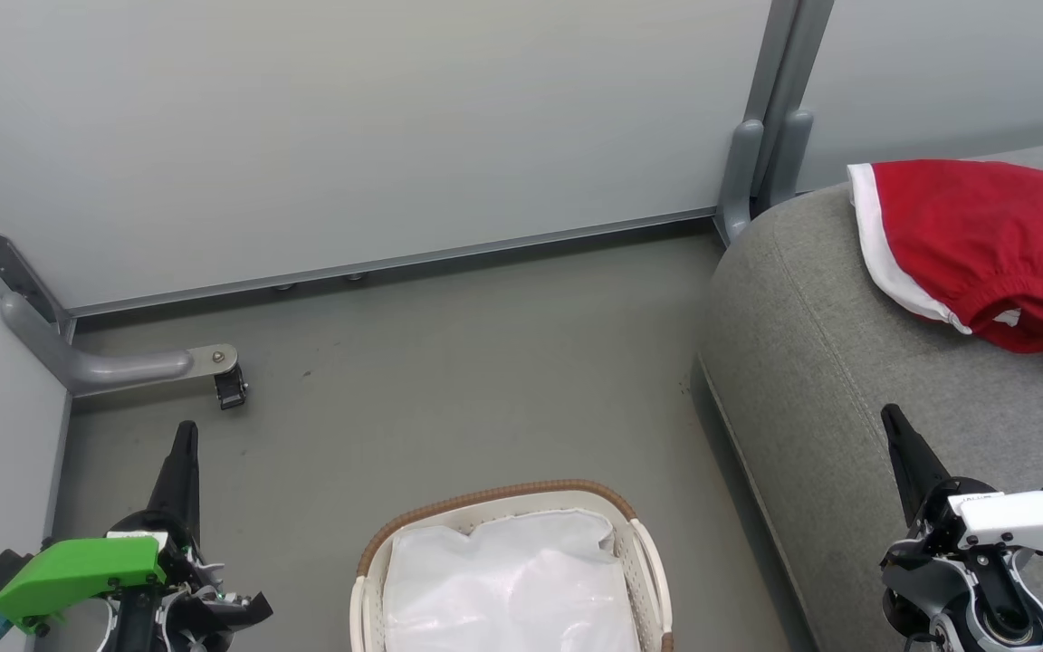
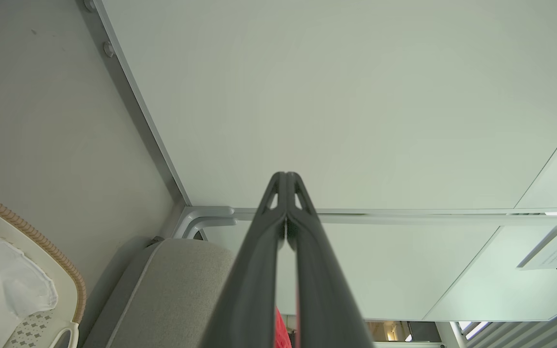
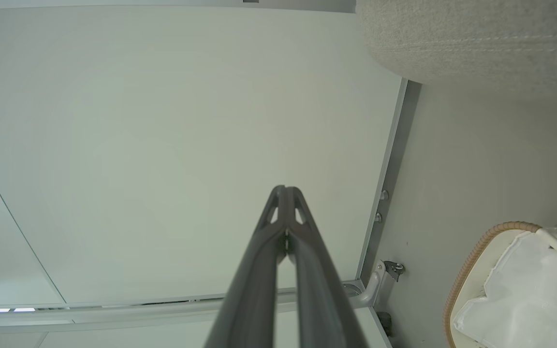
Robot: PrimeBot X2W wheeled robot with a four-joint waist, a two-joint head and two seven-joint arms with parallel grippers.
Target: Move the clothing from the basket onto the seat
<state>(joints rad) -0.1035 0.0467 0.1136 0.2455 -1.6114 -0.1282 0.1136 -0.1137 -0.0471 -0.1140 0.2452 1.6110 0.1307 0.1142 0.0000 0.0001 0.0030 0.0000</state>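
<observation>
Right gripper (image 1: 897, 433) and left gripper (image 1: 185, 442), both clenched empty, flank the basket (image 1: 494, 496), which holds a white liner sheet (image 1: 512, 580) and no garment; the red clothing (image 1: 983, 240) lies on the seat (image 1: 829, 380), beyond the nearer right gripper, long axis crosswise.

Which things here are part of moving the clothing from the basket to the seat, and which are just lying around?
Job: clothing, already lying on the seat; basket.
Just there: white liner in the basket; caster; partition wall.
</observation>
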